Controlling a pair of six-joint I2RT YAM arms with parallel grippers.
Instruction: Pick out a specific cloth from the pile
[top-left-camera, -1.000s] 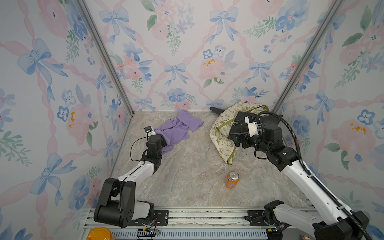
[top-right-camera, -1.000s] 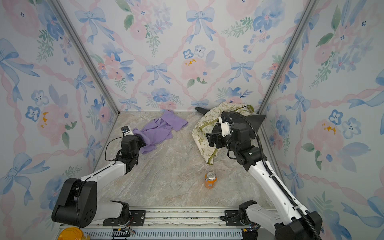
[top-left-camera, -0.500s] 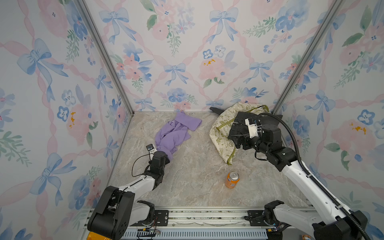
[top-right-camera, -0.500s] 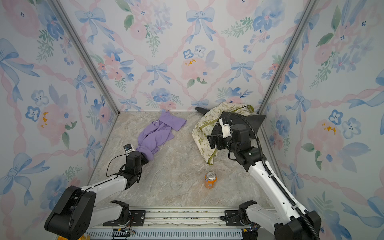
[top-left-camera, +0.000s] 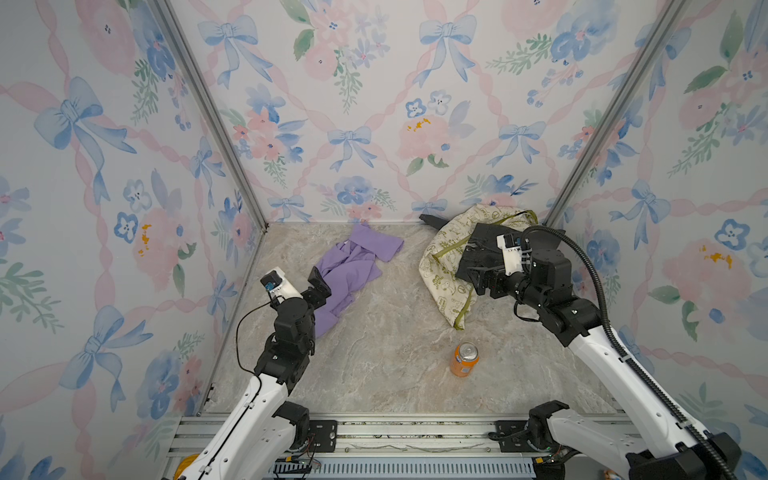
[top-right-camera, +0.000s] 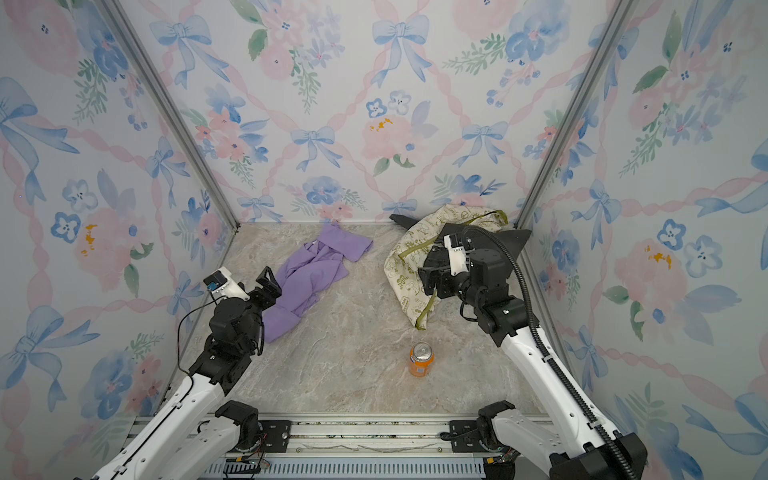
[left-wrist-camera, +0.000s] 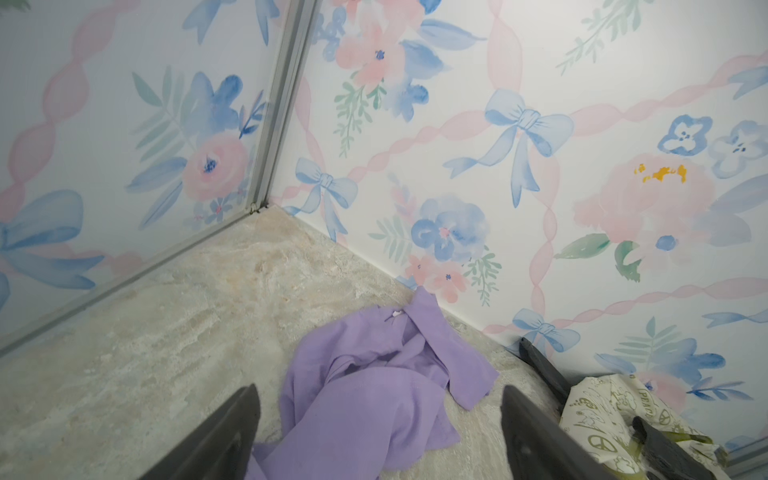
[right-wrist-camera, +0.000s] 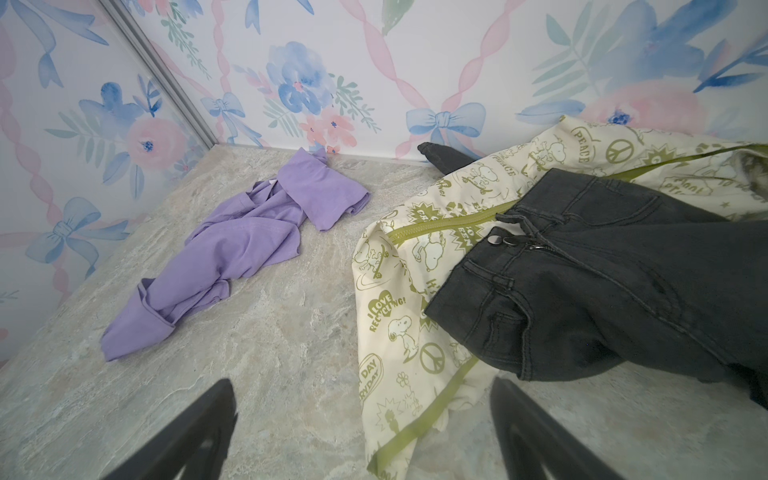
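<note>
Left gripper (top-left-camera: 319, 284) — jaws spread wide, nothing between them. They stand well above the cloth (top-left-camera: 351, 272); neither tip touches the fabric.

Cloth: lavender knit, crumpled in a long strip on the surface (top-left-camera: 395, 332), running from beside the left gripper to the back wall, well apart from the pile (top-left-camera: 449, 266).

Handling, judged: light, limp, no stiffness — it will drape and trail from any single hold, and a flat layer may slip out of a shallow pinch. The best hold looks to be a raised fold or the doubled hem at the near end, where the thickness gives the jaws something to bite. The flat sleeve by the wall offers little.

Orange can (top-left-camera: 464, 359) stands alone nearer the front, apart from both.

Pile: cream printed cloth (right-wrist-camera: 399, 291) with dark denim (right-wrist-camera: 602, 270) on top. Right gripper (right-wrist-camera: 361, 386) hovers by it, jaws wide, empty.
</note>
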